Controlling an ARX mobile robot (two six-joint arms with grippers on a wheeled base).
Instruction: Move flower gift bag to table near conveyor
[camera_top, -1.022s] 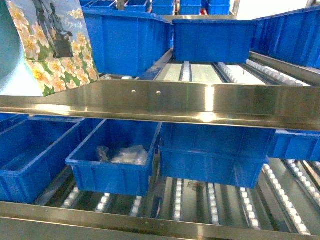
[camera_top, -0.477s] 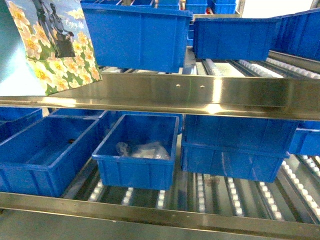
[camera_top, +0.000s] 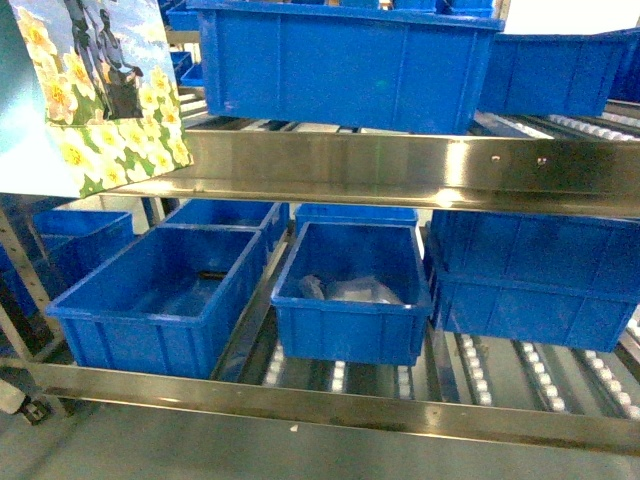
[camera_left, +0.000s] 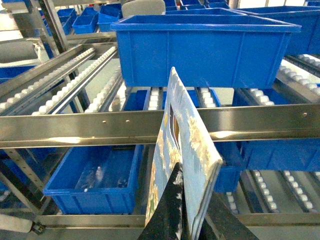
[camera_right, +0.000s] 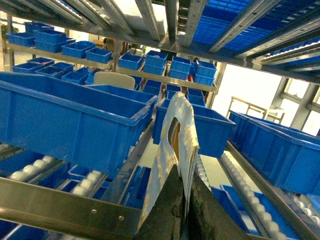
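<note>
1. Blue bins (camera_top: 345, 58) and steel rails fill every view: the robot faces the conveyor (camera_top: 400, 170), and the surface the task names is nowhere in sight.
2. My judgement is that the carrying step is in hand. The flower gift bag (camera_top: 95, 95) is held up at the upper left of the head view, in front of the rack.
3. Next, the base likely needs to turn toward the surface, keeping the bag clear of the rails.
4. The left claw (camera_left: 192, 210) is clenched on the bag's lower edge, its dark fingers either side of the paper.
5. The right claw (camera_right: 185, 200) likewise pinches a bag edge from below; whether this is the same bag I cannot tell.
</note>
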